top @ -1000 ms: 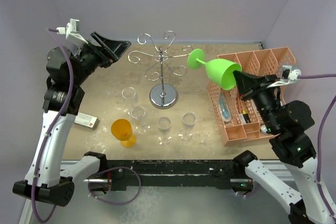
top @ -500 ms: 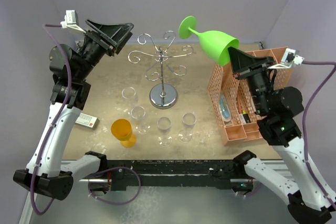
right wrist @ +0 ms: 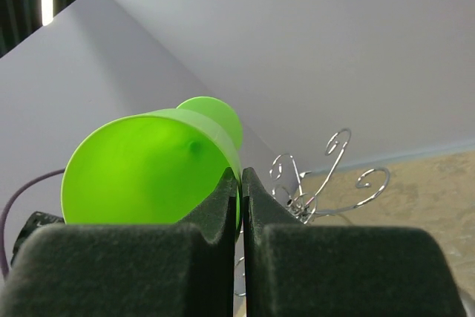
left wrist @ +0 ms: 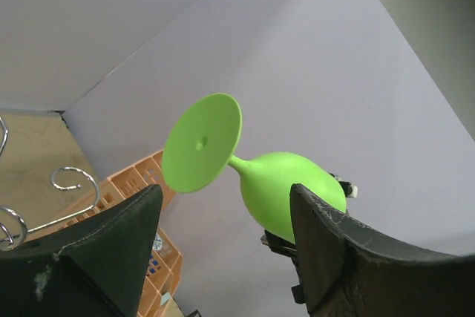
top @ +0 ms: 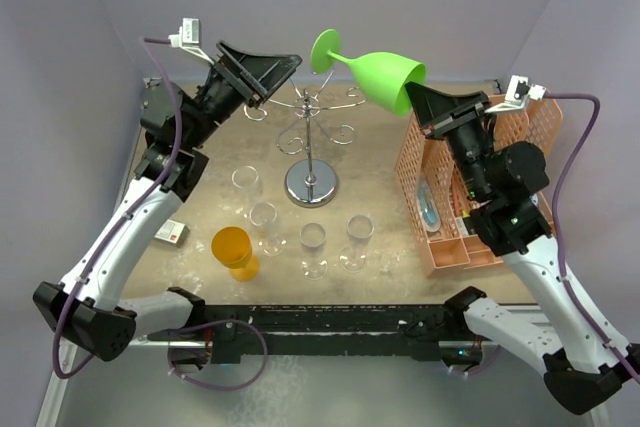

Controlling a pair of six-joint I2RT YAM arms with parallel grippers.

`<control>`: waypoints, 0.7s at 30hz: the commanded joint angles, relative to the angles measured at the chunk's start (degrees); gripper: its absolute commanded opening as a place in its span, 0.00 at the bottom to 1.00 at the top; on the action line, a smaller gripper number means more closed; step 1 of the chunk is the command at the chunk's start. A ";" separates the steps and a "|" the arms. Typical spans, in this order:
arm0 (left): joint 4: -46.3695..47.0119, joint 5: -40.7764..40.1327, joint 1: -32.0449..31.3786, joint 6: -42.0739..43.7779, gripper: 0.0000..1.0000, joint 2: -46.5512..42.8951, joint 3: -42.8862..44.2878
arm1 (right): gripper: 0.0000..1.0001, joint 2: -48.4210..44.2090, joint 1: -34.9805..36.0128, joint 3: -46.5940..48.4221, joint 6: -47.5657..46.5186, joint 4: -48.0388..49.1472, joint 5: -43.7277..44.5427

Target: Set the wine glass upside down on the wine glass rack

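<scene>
Right gripper (right wrist: 240,183) is clamped on the rim of the green wine glass (top: 385,77) – one finger inside the bowl, one outside, pads pressed together on the wall.

The glass is held in the air roughly on its side, with the open mouth toward the right arm and the round foot pointed toward the left arm. In the top view the foot is seen over the far side of the wine glass rack (top: 312,137), above its scroll arms. In the right wrist view the rack's curls are seen lower and to the right of the bowl, apart from it, so the glass is not hung on the rack.

Left gripper (top: 292,57) is raised above the rack top, jaws spread wide and nothing held. The glass foot is framed between its fingers (left wrist: 111,246) in the left wrist view – near, not touched.

The rack is stood upright on the table (top: 200,147) on its chrome base. Clear glasses (top: 312,242) and an orange cup (top: 232,247) are stood in front of it, and the orange basket (top: 515,112) is at the right.
</scene>
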 commanded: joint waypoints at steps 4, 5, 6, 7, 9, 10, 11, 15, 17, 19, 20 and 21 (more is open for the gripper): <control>5.40 -1.85 -0.99 6.83 0.66 2.25 0.37 | 0.00 0.40 0.29 1.54 4.42 5.11 -4.05; 5.18 -1.80 -1.02 7.39 0.66 2.54 0.36 | 0.00 0.41 0.30 1.40 4.93 4.98 -4.40; 5.14 -1.60 -0.97 7.78 0.66 2.65 0.32 | 0.00 0.33 0.30 1.26 5.27 4.93 -4.73; 5.22 -1.30 -0.96 7.86 0.66 2.71 0.21 | 0.00 0.23 0.27 0.90 5.68 4.94 -4.89; 5.55 -0.70 -1.06 7.40 0.66 2.62 0.10 | 0.00 0.07 0.30 0.27 6.12 5.38 -5.04; 5.66 -0.51 -1.10 7.04 0.66 2.34 -0.14 | 0.00 0.03 0.30 -0.04 6.14 5.77 -5.08; 5.93 -0.48 -1.04 6.78 0.66 1.99 -0.41 | 0.00 0.05 0.30 -0.31 6.07 6.08 -4.98; 7.27 -0.67 -1.05 7.73 0.67 0.42 -1.64 | 0.00 1.45 0.29 0.41 6.06 6.13 -5.62; 6.62 -0.18 -1.05 8.97 0.67 0.46 -1.58 | 0.00 2.09 0.30 0.82 6.29 6.21 -6.44; 5.43 0.09 -1.13 9.05 0.67 0.46 -1.47 | 0.00 2.16 0.28 0.76 6.42 6.87 -6.41; 4.44 -0.02 -1.14 8.47 0.67 0.12 -1.55 | 0.00 2.26 0.27 0.52 6.38 7.54 -6.14; 3.69 -0.59 -1.15 7.20 0.66 -0.51 -1.95 | 0.00 2.40 0.23 0.32 6.21 8.29 -5.84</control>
